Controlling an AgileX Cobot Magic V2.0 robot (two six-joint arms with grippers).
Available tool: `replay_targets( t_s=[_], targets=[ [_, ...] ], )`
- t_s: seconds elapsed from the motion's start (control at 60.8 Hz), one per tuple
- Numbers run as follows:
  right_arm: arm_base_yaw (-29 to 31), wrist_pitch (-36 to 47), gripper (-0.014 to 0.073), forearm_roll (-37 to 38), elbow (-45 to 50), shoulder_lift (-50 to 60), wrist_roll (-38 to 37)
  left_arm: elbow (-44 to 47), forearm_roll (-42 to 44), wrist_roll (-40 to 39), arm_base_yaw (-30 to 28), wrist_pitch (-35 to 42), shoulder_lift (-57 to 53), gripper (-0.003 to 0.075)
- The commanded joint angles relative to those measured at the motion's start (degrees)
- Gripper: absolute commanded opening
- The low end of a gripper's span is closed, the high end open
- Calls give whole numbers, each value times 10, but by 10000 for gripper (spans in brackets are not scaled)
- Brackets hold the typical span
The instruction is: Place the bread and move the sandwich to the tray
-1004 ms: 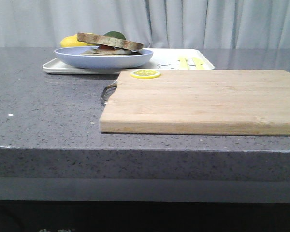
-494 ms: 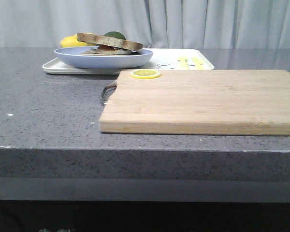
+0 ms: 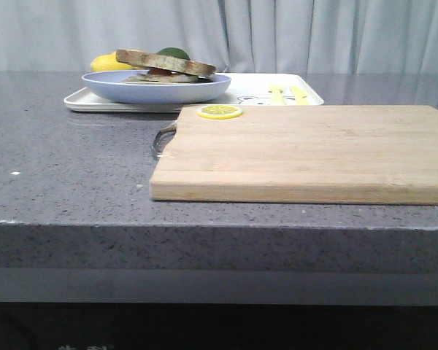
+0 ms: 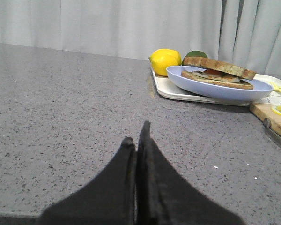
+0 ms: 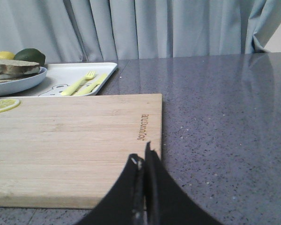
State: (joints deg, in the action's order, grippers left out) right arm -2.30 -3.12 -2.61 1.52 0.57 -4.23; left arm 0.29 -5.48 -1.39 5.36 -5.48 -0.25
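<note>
— Fingers of your left gripper (image 4: 138, 140) are pressed together and empty, low over the counter (image 4: 61, 108); the right gripper (image 5: 143, 164) likewise, at the cutting board (image 5: 75, 136).

— And the sandwich (image 4: 218, 73)?

— On its plate on the tray (image 3: 241, 91), ahead of your left fingers, the nearer arm, lying crosswise to them.

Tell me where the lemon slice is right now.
In the front view the lemon slice lies flat on the far left corner of the wooden cutting board, just in front of the white tray and the blue plate.
</note>
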Motion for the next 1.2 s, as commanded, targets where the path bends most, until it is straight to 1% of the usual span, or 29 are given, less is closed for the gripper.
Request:
replay_targets(
  t_s=[0.0,0.313,0.461,0.576,1.185],
  targets=[
    [3,52,-68,26,-1,10,-31,0,-5,0,-1,48,-12,-20],
    [7,52,-68,23,-1,10,-15,0,-5,0,-1,48,-12,-20],
    [23,52,-68,-13,-1,11,13,0,-5,0,-1,48,-12,-20],
    [27,52,-68,-12,-1,11,21,0,-5,0,-1,48,-12,-20],
    [27,52,-68,-8,-1,10,21,0,-5,0,-1,48,-12,-20]
  ],
)
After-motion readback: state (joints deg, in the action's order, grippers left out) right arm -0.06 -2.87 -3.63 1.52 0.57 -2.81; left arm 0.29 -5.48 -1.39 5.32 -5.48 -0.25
